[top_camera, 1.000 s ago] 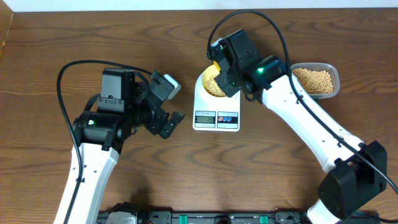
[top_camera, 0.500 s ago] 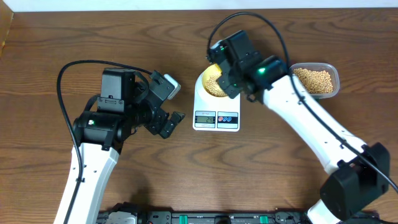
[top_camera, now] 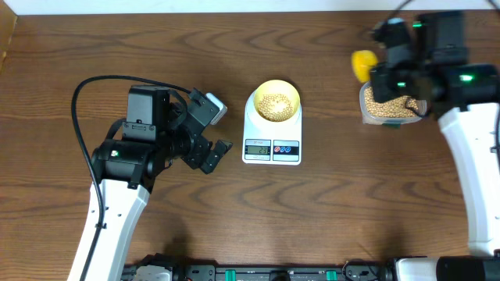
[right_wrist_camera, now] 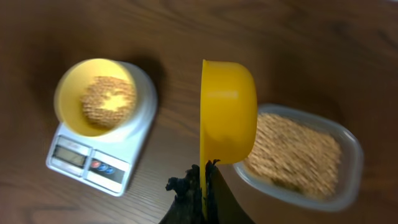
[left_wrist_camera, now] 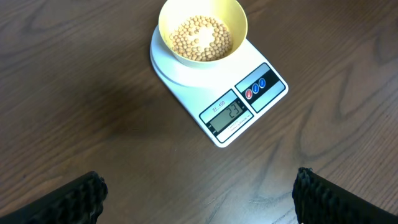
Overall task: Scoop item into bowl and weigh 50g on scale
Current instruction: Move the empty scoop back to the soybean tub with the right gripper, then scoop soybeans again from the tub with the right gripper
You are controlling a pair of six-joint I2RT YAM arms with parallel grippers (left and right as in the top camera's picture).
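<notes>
The pale-yellow bowl (top_camera: 274,101) sits on the white scale (top_camera: 272,134) and holds tan beans (top_camera: 273,105). The bowl (left_wrist_camera: 202,31) and scale (left_wrist_camera: 236,102) show in the left wrist view, display reading about 23. In the right wrist view the bowl (right_wrist_camera: 98,94) is on the scale (right_wrist_camera: 102,155). My right gripper (right_wrist_camera: 204,186) is shut on the handle of the yellow scoop (right_wrist_camera: 227,111), turned on its side beside the clear tub of beans (right_wrist_camera: 298,155). The scoop (top_camera: 362,64) is left of the tub (top_camera: 391,105) in the overhead view. My left gripper (top_camera: 211,152) is open and empty, left of the scale.
The table's back edge runs along the top of the overhead view. The left arm's cable (top_camera: 86,90) loops over the left of the table. The right arm (top_camera: 476,148) runs down the right edge.
My right gripper has swung the scoop from over the bowl to the right, to the tub. The bowl now shows uncovered. The left arm has not moved.
</notes>
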